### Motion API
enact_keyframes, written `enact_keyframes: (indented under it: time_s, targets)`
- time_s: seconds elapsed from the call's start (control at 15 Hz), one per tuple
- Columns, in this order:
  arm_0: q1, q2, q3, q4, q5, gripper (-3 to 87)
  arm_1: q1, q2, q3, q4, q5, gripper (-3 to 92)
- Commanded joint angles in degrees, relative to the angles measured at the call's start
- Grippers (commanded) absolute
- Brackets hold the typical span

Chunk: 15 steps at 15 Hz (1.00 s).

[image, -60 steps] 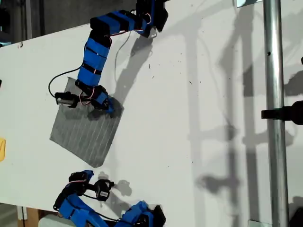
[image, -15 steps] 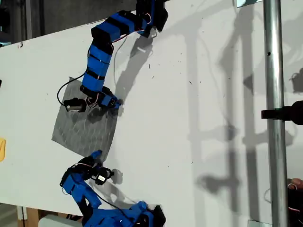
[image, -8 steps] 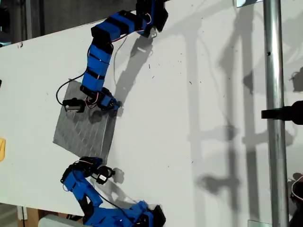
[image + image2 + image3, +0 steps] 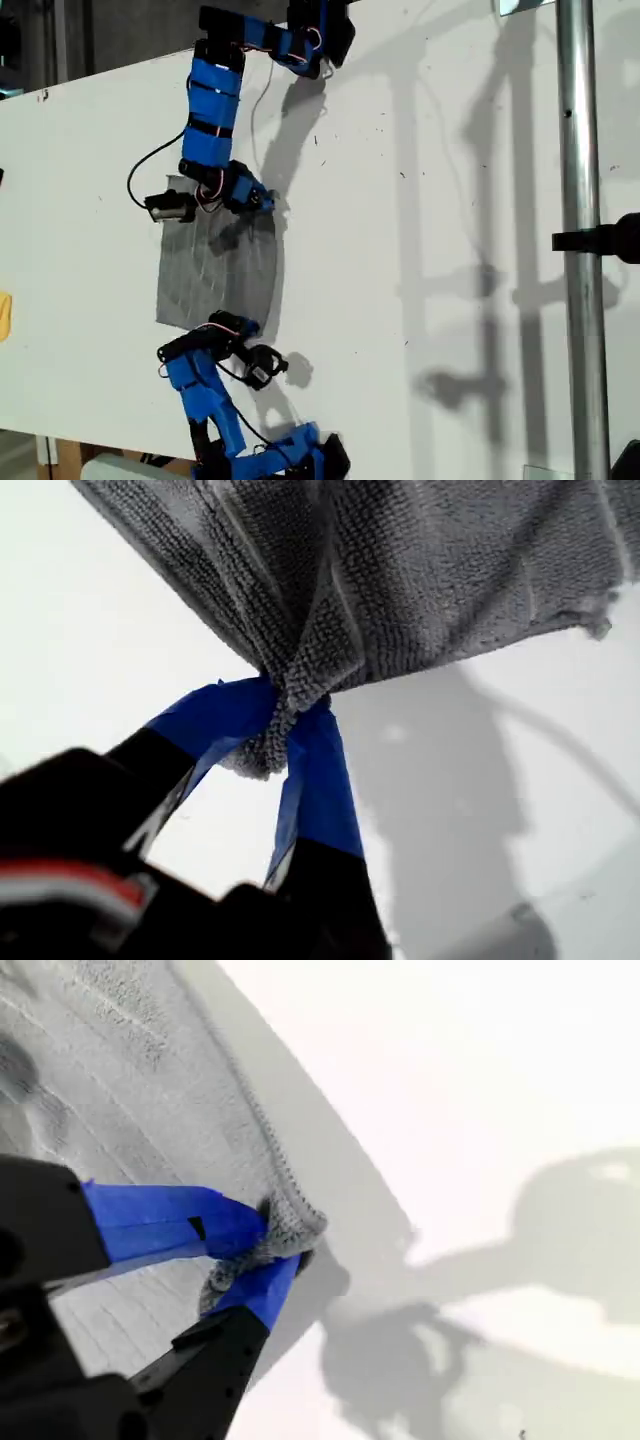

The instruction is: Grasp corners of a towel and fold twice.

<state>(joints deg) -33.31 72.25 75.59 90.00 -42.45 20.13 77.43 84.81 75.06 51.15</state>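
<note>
Grey towel (image 4: 215, 275) sits mid-desk (image 4: 400, 200) between both arms, first gripper (image 4: 285, 730) and second gripper (image 4: 265, 1250) each clenched on the corners (image 4: 270, 742), so a fold seems underway, next needing both carried evenly across.

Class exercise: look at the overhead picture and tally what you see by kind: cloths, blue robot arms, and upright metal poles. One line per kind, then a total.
Cloths: 1, the grey striped towel, pinched by my first gripper and my second gripper.
Blue robot arms: 2, one arm and another arm.
Metal poles: 1, the pole.
Total: 4
</note>
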Motion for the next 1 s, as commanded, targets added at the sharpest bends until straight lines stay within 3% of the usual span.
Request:
enact_keyframes:
  time_s: [0.0, 0.33, 0.53, 0.73, 0.93]
  targets:
    - [10.37, 12.66, 7.65, -0.62, -8.79, -2.9, -5.45, 10.2, 2.72, 3.34, 3.78, -0.2]
    - [34.1, 23.82, 19.6, -5.62, -34.37, -2.9, -23.2, 15.73, 6.24, 8.0, 17.84, -0.2]
    - [43.15, 23.64, 20.13, -8.7, -45.35, -2.9, -34.8, 14.41, 4.75, 7.73, 27.86, -0.2]
    - [43.77, 24.7, 19.69, -9.32, -46.41, -2.9, -36.21, 15.21, 3.25, 8.96, 30.41, -0.2]
    - [33.93, 25.49, 19.69, -8.26, -36.74, -2.9, -24.35, 16.7, 4.31, 11.07, 21.27, -0.2]
